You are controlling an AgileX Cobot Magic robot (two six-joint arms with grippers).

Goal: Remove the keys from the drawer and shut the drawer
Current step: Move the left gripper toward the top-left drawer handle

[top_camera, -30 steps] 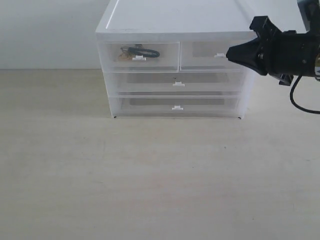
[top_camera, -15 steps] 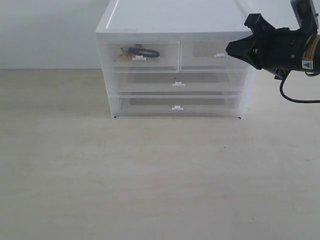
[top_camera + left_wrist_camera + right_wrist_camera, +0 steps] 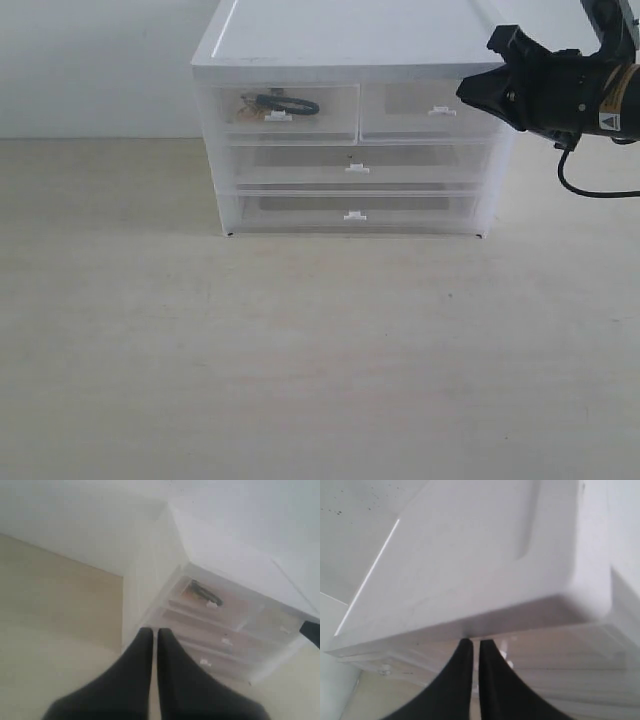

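A pale table (image 3: pixel 300 350) carries a white translucent cabinet (image 3: pixel 340 40) with four drawers. The drawer (image 3: pixel 335 118), upper left, sits flush with the cabinet front. The right gripper (image 3: pixel 463 93) hangs at the cabinet's upper right corner, just beside the right half-width drawer (image 3: pixel 400 122); its jaws are pressed narrow and hold nothing. The left gripper (image 3: pixel 154 632), jaws likewise together and empty, hangs well apart from the cabinet. The keys (image 3: pixel 275 104) lie inside the drawer, behind its tab handle (image 3: pixel 278 116).

Keys (image 3: pixel 275 104) in top-left drawer (image 3: pixel 322 126); right pincer (image 3: pixel 463 93) near top-right drawer (image 3: pixel 405 122).
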